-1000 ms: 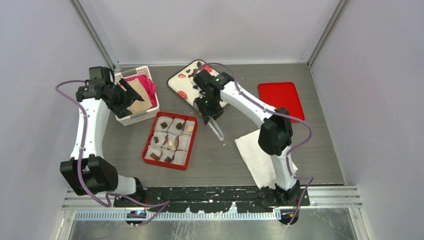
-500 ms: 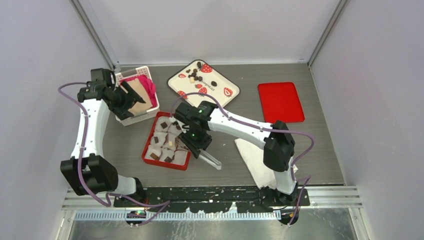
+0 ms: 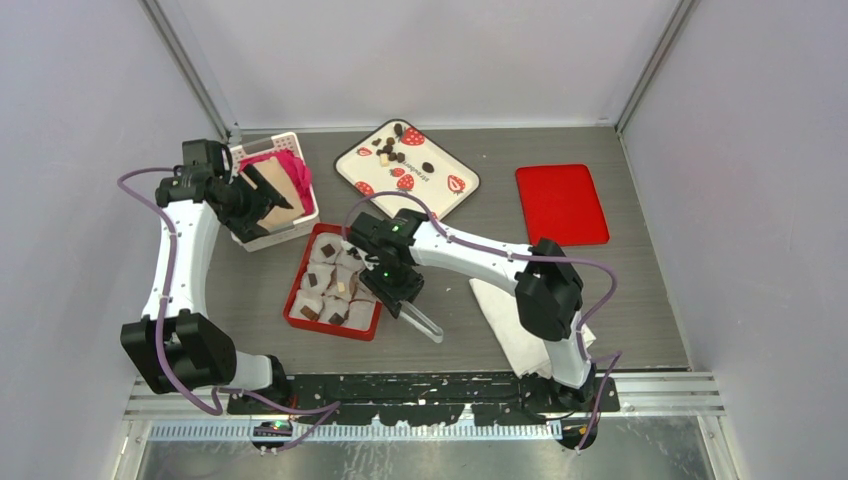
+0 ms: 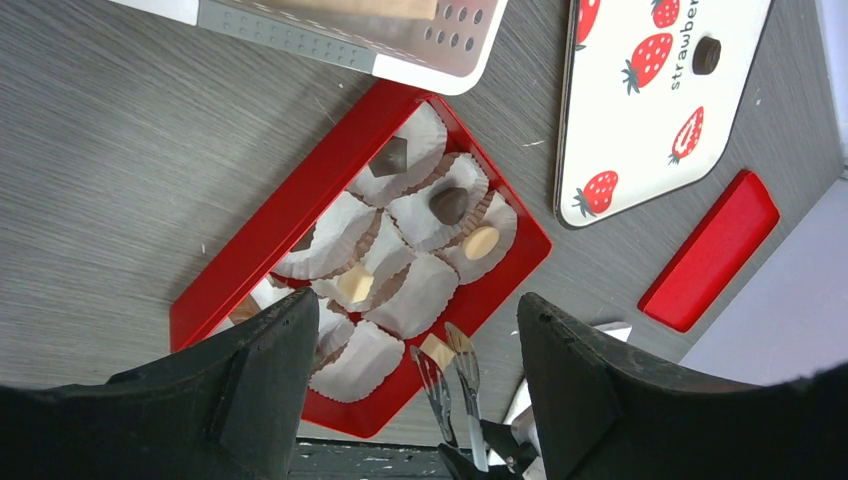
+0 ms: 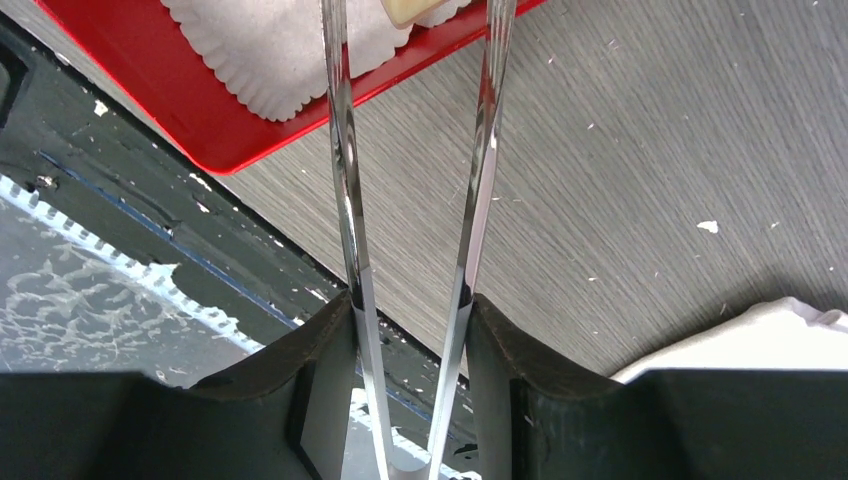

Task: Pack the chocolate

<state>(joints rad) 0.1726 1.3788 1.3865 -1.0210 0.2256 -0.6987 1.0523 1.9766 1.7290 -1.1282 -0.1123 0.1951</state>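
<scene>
The red box [image 3: 297, 290] holds white paper cups, some with chocolate in them: a dark piece [image 4: 449, 204] and pale cream pieces [image 4: 481, 241] show in the left wrist view. My right gripper [image 3: 397, 287] is shut on metal tongs [image 5: 342, 150]. The tongs' tips pinch a pale cream chocolate [image 4: 437, 351] just above the box's near right rim [image 5: 200, 130]. More loose chocolate [image 3: 390, 152] lies on the strawberry-printed tray [image 3: 440, 165]. My left gripper [image 3: 262, 195] hangs open and empty over the white basket, its fingers [image 4: 270, 350] framing the box from above.
A white basket [image 3: 255, 238] with a pink cloth [image 3: 290, 165] stands at the back left. A flat red lid [image 3: 561, 203] lies at the back right. A white napkin [image 3: 505, 300] lies beside the right arm's base. Black rails run along the table's near edge.
My right arm swung from the strawberry tray down to the red box's near right corner, carrying the tongs. The left arm has stayed still.
</scene>
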